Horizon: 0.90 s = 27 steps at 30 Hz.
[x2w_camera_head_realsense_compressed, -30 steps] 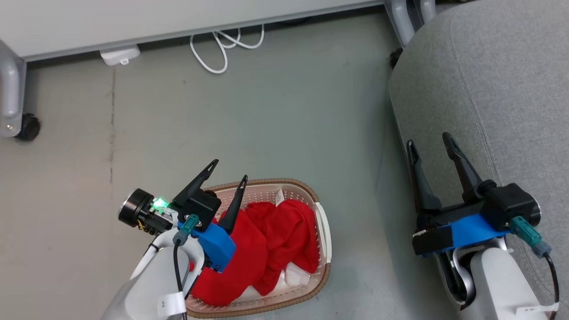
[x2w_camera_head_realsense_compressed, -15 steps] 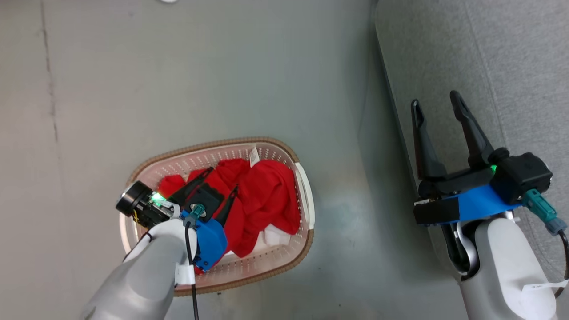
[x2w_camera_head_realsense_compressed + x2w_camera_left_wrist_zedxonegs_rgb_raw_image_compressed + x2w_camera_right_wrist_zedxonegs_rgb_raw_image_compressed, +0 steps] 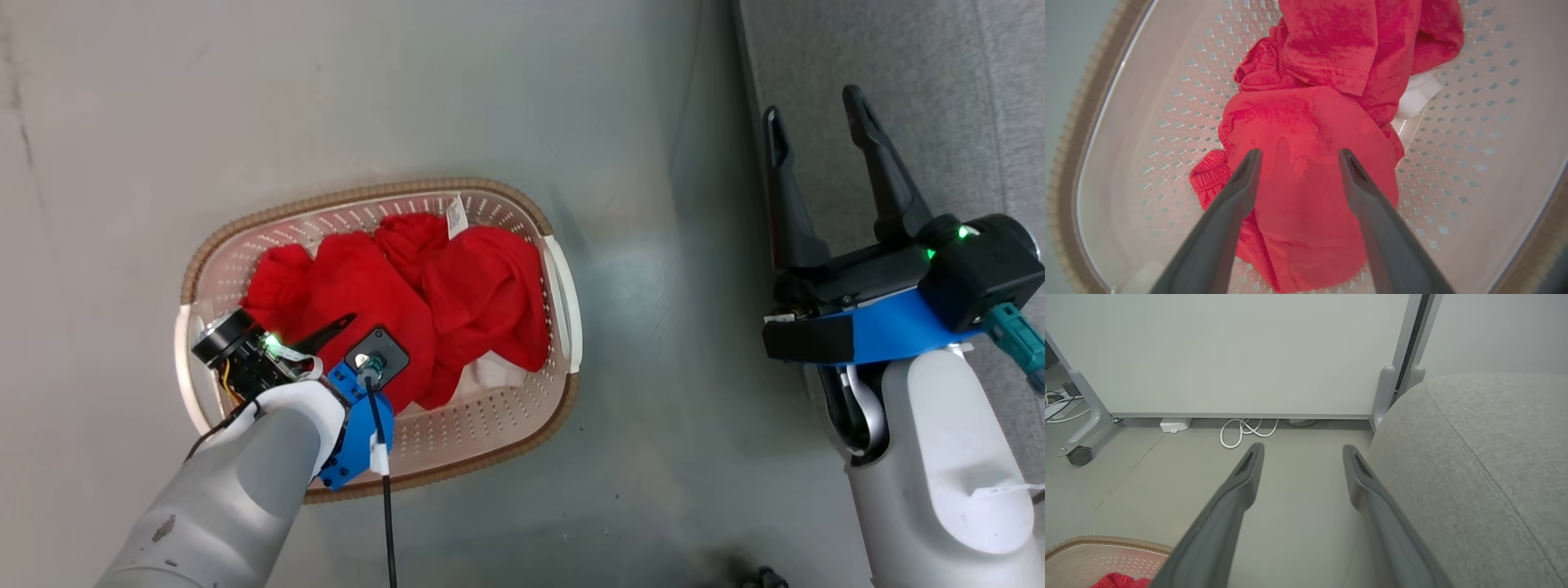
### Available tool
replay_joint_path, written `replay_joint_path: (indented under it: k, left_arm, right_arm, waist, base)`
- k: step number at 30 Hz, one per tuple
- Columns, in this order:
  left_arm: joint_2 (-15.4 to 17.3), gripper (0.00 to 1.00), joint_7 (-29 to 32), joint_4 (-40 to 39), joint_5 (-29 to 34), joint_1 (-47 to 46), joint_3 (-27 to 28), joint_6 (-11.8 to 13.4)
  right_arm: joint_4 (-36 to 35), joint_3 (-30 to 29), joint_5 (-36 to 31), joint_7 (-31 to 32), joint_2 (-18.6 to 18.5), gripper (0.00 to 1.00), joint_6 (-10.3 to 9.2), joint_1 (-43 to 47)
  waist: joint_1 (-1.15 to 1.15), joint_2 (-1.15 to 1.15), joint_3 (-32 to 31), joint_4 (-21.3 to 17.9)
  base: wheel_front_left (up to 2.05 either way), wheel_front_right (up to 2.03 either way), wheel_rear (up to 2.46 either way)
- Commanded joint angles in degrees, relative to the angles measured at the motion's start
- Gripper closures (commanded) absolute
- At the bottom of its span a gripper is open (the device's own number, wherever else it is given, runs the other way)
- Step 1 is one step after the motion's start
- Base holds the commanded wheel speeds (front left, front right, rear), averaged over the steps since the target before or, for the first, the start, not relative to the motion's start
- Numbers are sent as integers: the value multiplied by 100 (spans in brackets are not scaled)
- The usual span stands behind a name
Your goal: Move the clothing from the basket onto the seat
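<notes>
Moved: your left gripper (image 3: 1300, 157) has come down from the basket (image 3: 367, 193) rim into it; the head camera shifted too.
Left gripper: fingers apart, close over the red clothing (image 3: 367, 269), nothing held.
Right gripper (image 3: 812, 106): fingers apart, empty, at the edge of the grey seat (image 3: 939, 82).
Clothing: all lies crumpled in the basket.
Handling: probably soft, light and limp; pinch a raised fold on top of the heap.

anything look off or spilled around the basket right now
Nothing stands out. The clothing lies bunched but wholly inside the basket, which sits upright on the floor with nothing hanging over its rim. The left end effector is open over the red pile, not closed on it.
</notes>
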Motion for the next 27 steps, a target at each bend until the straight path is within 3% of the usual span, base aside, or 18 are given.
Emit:
replay_joint_path:
  k: [1,13,27]
  left_arm:
    - [36,0,144,51,-35,-158,-120,-7]
    - [196,0,993,191,-81,-732,-771,-7]
    - [346,0,1272,218,-59,-1411,-1124,-7]
  right_arm:
    - [-52,0,-32,-22,-22,0,3,-135]
    - [-356,-142,-170,-22,-22,0,3,-311]
    - [-883,-248,-193,-22,-22,0,3,-303]
  waist:
    - [-1,0,224,-13]
    - [-1,0,965,-67]
    - [-1,0,1823,-115]
  base:
    - [0,0,0]
    - [0,0,0]
    - [0,0,0]
